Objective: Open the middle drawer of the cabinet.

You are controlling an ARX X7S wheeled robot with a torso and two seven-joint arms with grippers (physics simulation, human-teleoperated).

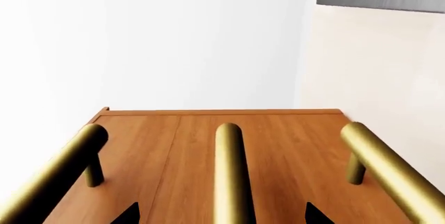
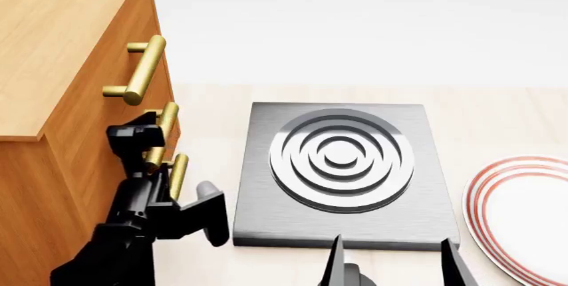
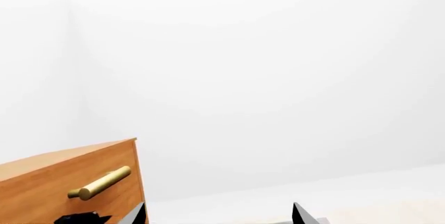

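The left claw [image 2: 153, 141] is sitting open astride the middle drawer [image 1: 268, 146]'s brass handle [image 1: 231, 174], at nine o'clock in the head view on the cabinet [image 2: 53, 46], gripping nothing, so pulling before closing is risking slipping off.

left pincer [image 2: 151, 141] hiding middle drawer [image 2: 169, 121] handle, plate [image 2: 519, 216] cropped

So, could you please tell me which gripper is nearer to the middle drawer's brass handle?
Left. The left gripper is right at the middle handle; the right gripper hangs apart, by the stove plate.
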